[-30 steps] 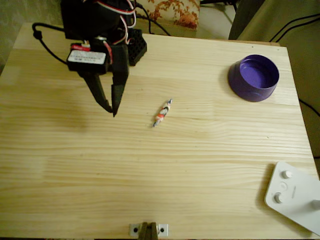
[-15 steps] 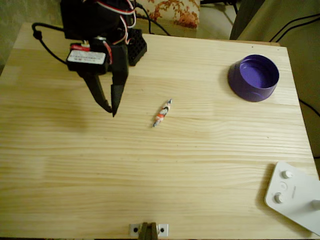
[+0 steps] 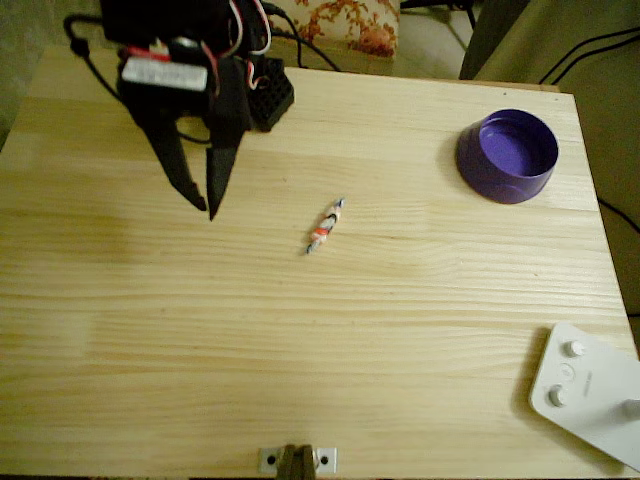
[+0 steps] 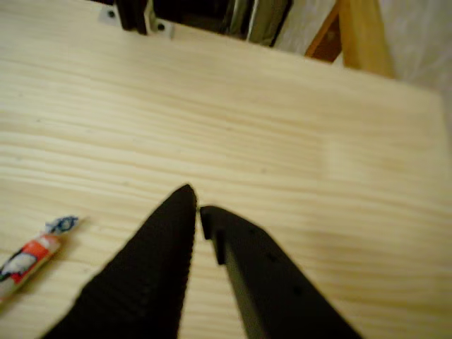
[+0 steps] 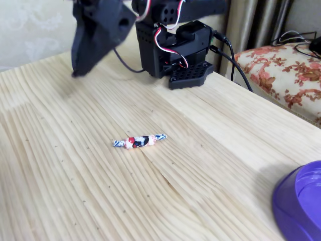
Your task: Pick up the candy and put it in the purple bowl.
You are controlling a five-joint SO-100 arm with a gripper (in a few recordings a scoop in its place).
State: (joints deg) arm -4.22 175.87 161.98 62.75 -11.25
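Change: the gripper [image 3: 207, 208] has shifted up and slightly left in the overhead view since a moment ago, its tips now a little farther from the candy [image 3: 324, 226].
Meaning for task: no approach to the sweet has begun; the pick-up is not started, and the arm likely needs to swing right in the overhead view and descend.
Gripper state: empty; the two black fingers nearly meet at the tips, a thin gap between them in the wrist view [image 4: 197, 207].
Gripper make: matte black plastic; one finger ribbed along its inner face, the other smooth and angular.
Candy location: lies flat on the table [image 3: 300, 340] near its middle, to the right of the gripper in the overhead view, well apart from the purple bowl [image 3: 507, 155].
Candy make: slim wrapped stick, white wrapper with red-orange and dark marks, twisted ends; crinkly and light by the look of it.
Bowl: round, shallow, glossy purple plastic with straight sides, paler inside, nothing in it; near the table's far right corner in the overhead view.
Table: pale wood, long straight grain, matte.
Other: white device [image 3: 588, 392] with round buttons at the lower right corner in the overhead view.
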